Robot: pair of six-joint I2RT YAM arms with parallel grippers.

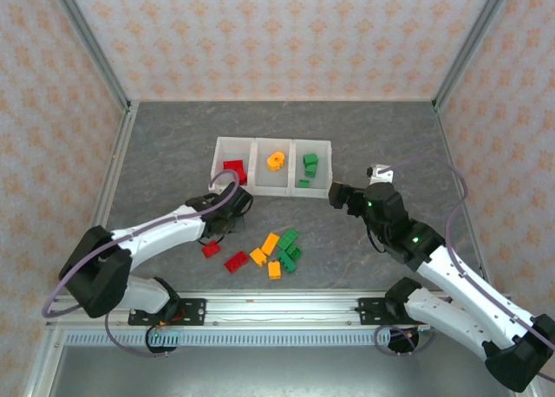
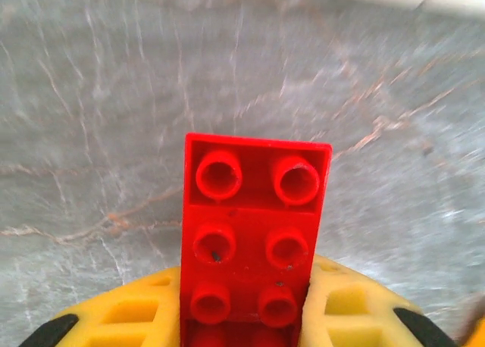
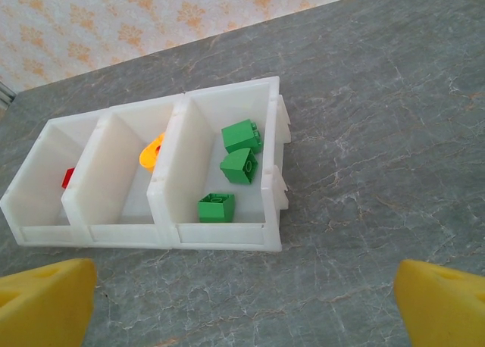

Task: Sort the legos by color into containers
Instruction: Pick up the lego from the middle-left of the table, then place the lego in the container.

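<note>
red brick [image 2: 254, 241], six studs showing, clamped lengthwise between the yellow fingers [image 2: 129, 317] of the left tool [image 1: 229, 208]. the grey marbled bench [image 2: 98, 97] lies beneath it, and a white bin edge is just in sight at the top of the wrist view. seen from above, this tool sits just in front of the bins [image 1: 273, 139], at the end that holds red.

right tool [image 1: 340, 195]: pads [image 3: 45, 298] spread wide with nothing between them, held off the green end of the row, near it but apart.

bins: three joined white compartments in one row. contents, from the left arm's side: red pieces [image 1: 234, 170]; a round orange piece [image 1: 276, 160]; three green bricks [image 3: 237, 166].

loose pile [image 1: 269, 254]: on the bench between the two arms, near its front edge. it holds two red, three orange and a cluster of green. the orange and green lie close together. the red lie slightly apart, toward the left arm.
</note>
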